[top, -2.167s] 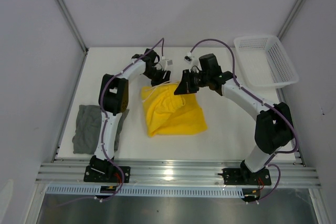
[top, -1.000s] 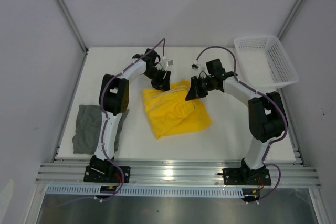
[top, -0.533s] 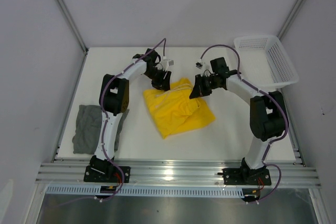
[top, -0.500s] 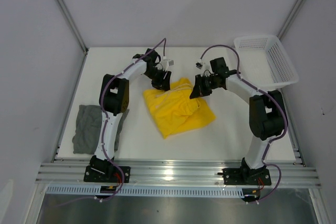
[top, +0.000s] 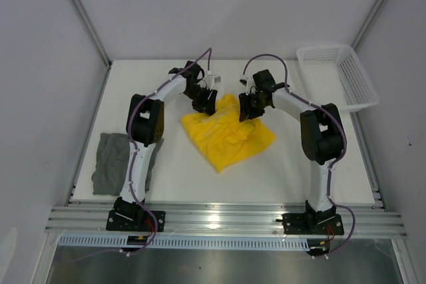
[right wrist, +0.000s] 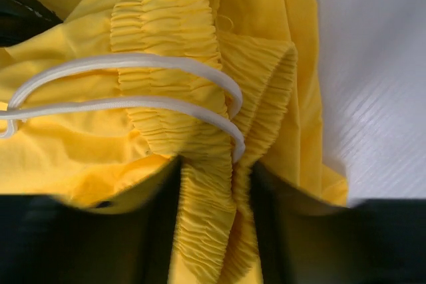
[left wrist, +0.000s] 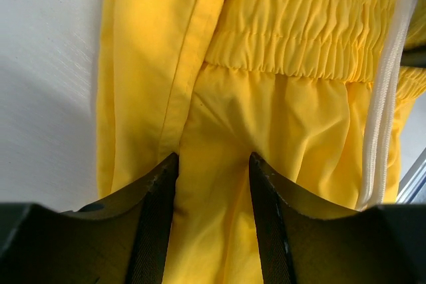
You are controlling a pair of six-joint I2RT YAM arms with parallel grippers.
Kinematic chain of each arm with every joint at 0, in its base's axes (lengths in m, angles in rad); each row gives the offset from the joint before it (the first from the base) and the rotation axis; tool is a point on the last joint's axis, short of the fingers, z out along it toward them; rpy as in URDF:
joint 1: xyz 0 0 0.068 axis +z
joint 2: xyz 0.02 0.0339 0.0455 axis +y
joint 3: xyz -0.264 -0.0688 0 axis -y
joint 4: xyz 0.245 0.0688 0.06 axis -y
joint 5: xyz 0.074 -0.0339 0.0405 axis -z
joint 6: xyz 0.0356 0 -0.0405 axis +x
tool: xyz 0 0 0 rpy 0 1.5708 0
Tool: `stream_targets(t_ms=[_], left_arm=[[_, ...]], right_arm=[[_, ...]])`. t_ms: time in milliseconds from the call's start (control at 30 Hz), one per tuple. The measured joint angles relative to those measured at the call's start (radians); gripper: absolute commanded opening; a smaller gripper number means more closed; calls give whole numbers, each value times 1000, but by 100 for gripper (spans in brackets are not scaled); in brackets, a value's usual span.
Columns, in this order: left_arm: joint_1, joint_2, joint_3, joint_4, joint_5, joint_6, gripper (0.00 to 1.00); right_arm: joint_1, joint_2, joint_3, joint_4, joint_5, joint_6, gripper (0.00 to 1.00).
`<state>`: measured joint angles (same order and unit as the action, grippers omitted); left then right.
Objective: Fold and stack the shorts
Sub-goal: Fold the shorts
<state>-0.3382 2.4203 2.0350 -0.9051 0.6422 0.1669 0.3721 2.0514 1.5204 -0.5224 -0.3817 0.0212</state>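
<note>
The yellow shorts (top: 226,138) lie crumpled at the middle back of the table. The dark grey shorts (top: 116,161) lie folded at the left edge. My left gripper (top: 205,104) rests on the yellow pair's back left corner. Its jaws stand open with flat yellow cloth (left wrist: 213,184) between them and the waistband (left wrist: 293,38) beyond. My right gripper (top: 247,110) sits at the back right corner. It is open too, with the bunched elastic waistband (right wrist: 206,184) loose between blurred fingers. The white drawstring (right wrist: 133,64) loops just ahead.
A white mesh basket (top: 346,106) stands at the back right corner of the table. Both arms reach toward the back, their grippers close together over the yellow cloth. Grey walls close in the table on three sides.
My right gripper has lowered the waistband toward the table, then parted its jaws. The yellow shorts swung so their lower corner points front right. The left arm stayed put.
</note>
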Motion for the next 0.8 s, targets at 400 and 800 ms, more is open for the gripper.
stream_targets(t_ms=[400,800], left_arm=[[-6,-12,-20,36,20,-36,65],[-7,-93,-184,207,14,-167,64]], right_arm=[[6,-182,-40,48,70,65,81],[-79,-520,-631,361,18,509,80]])
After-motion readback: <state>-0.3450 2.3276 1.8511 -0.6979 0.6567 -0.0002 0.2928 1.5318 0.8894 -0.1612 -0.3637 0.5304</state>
